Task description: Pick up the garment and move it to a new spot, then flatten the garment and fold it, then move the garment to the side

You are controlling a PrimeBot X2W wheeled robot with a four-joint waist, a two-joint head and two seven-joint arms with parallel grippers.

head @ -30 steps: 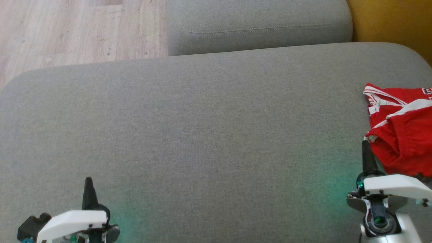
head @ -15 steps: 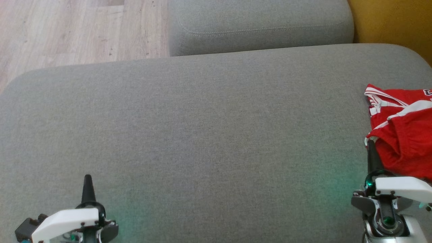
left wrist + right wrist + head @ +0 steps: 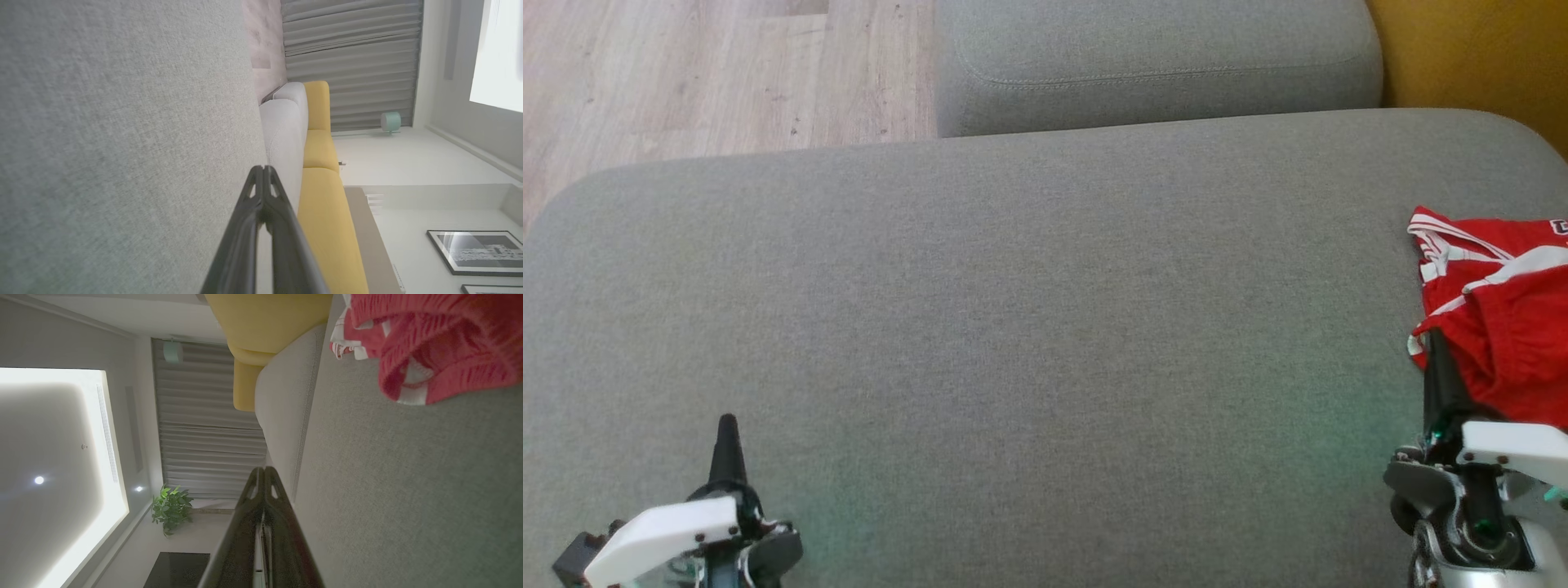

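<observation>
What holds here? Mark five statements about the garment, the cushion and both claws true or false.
1. The red garment lies bunched at the right side of the grey cushion. True.
2. The left claw is shut. True.
3. The right claw grips the garment. False: it is shut with nothing between its fingers.
4. The garment is folded flat. False: it is crumpled and unfolded.
5. The left claw is beside the garment. False: it is over bare cushion, far to the garment's left.
</observation>
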